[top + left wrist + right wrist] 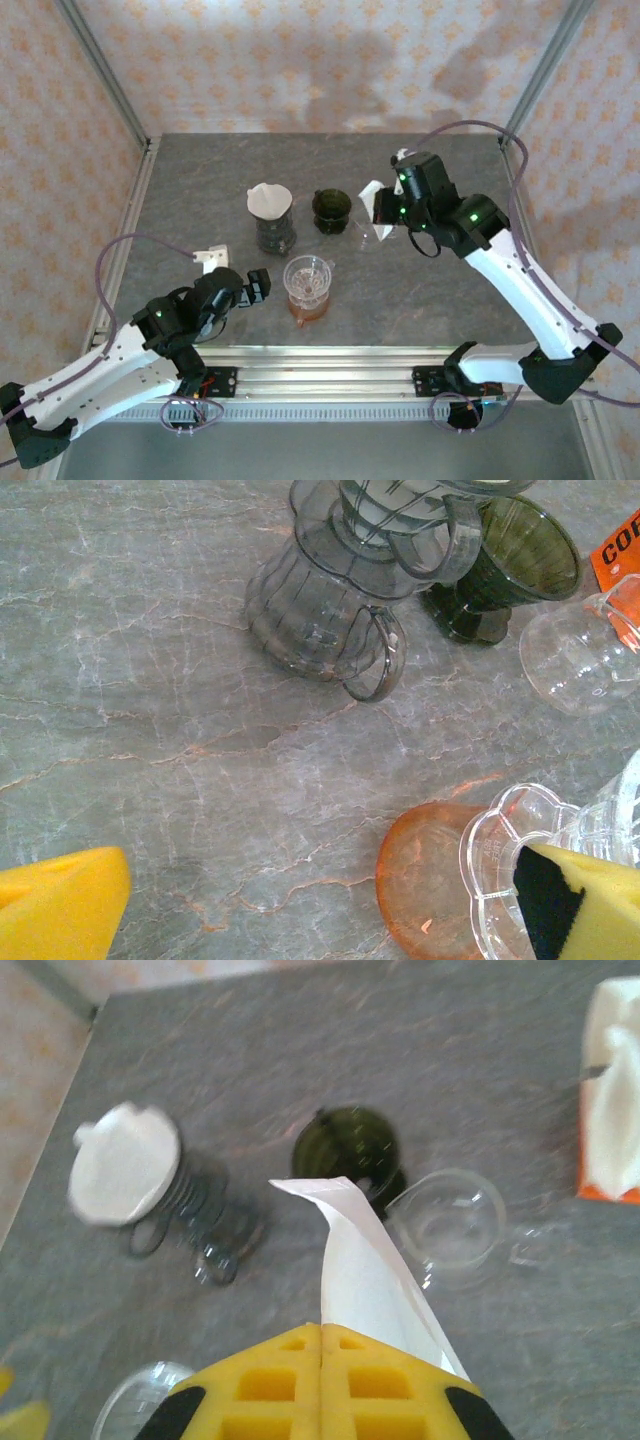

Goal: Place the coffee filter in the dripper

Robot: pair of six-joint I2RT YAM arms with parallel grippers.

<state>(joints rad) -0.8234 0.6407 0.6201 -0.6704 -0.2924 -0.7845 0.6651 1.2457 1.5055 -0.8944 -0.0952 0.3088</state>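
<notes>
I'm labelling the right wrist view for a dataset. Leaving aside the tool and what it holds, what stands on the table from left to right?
Lined grey dripper → green dripper → glass jug → filter box.

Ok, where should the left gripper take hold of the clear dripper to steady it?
Probably pinch the upper rim of the clear dripper from the left, one finger inside: it stands upright on the orange server, open-mouthed, and the left gripper is beside it.
</notes>
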